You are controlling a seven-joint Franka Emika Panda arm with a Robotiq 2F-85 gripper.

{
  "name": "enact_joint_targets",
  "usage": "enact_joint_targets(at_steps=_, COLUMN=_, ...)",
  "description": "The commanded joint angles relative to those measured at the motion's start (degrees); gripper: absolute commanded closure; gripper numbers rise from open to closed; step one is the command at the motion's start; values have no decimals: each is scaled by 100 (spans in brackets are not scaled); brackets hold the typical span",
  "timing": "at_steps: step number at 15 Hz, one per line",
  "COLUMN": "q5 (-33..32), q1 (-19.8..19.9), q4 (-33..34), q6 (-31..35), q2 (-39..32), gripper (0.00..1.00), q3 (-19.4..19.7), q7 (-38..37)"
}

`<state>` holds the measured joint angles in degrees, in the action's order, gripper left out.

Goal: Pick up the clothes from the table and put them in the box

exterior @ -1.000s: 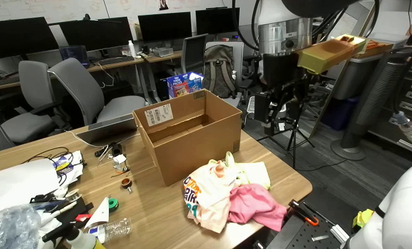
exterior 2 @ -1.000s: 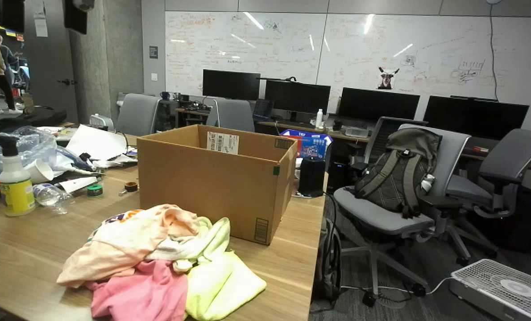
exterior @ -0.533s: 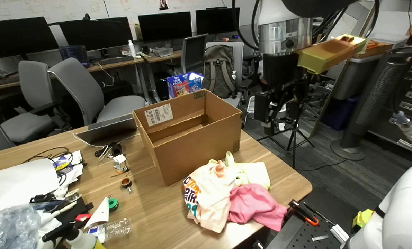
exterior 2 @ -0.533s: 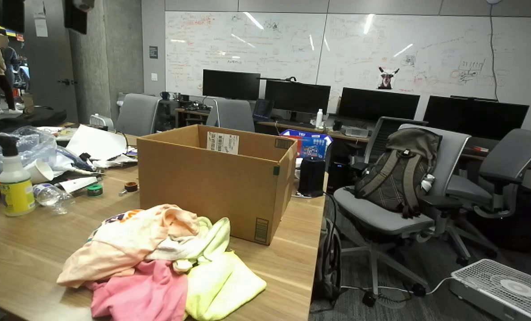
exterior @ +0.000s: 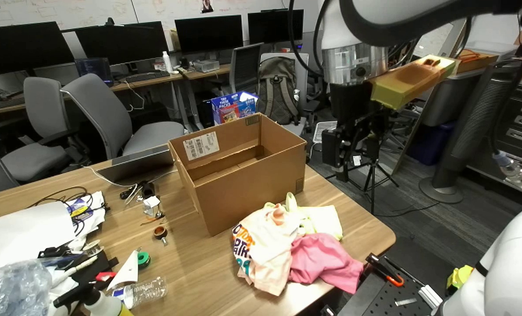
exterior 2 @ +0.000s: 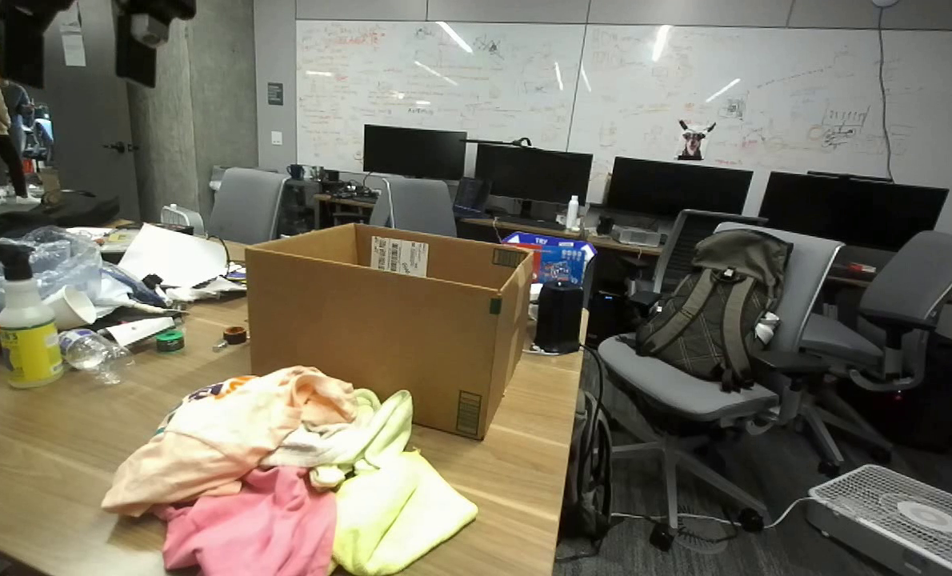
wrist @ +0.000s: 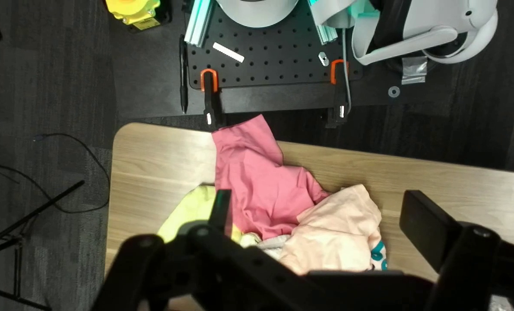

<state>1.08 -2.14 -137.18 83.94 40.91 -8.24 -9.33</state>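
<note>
Clothes lie in a loose pile on the wooden table, in front of the box in both exterior views. A peach shirt (exterior: 267, 250) (exterior 2: 228, 440) (wrist: 334, 233) with coloured lettering overlaps a pink garment (exterior: 322, 261) (exterior 2: 260, 520) (wrist: 265, 185) and a yellow-green garment (exterior: 324, 219) (exterior 2: 400, 512) (wrist: 190, 211). The open cardboard box (exterior: 252, 188) (exterior 2: 372, 336) stands upright; its visible inside holds no clothes. My gripper (exterior: 353, 162) (exterior 2: 80, 72) (wrist: 319, 207) is open and empty, high above the table. In the wrist view its fingers frame the pink and peach clothes, which are partly hidden by the gripper.
Clutter lies on the table: a spray bottle (exterior 2: 28, 336), a plastic bottle (exterior: 144, 292), green tape (exterior: 143, 259), papers and cables. A laptop (exterior: 136, 163) stands beside the box. A black platform with clamps (wrist: 274, 60) borders the table edge near the pink garment.
The arm and gripper have moved down a little. The fingers hang lower at the top corner of an exterior view. The clothes and box have not moved.
</note>
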Motion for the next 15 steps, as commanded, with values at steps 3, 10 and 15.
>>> enact_joint_targets(at_steps=3, q5=-266, q1=-110, q4=-380, q6=354, q2=-226, gripper=0, q3=-287, q7=-188)
enact_joint_targets(at_steps=10, q5=-97, q1=-354, q4=-878, q6=871, q2=-466, gripper=0, q3=-270, q7=-83)
enact_joint_targets(at_steps=15, q5=71, q1=-448, q4=-1012, q6=1401, q2=-941, gripper=0, q3=-342, q7=-219)
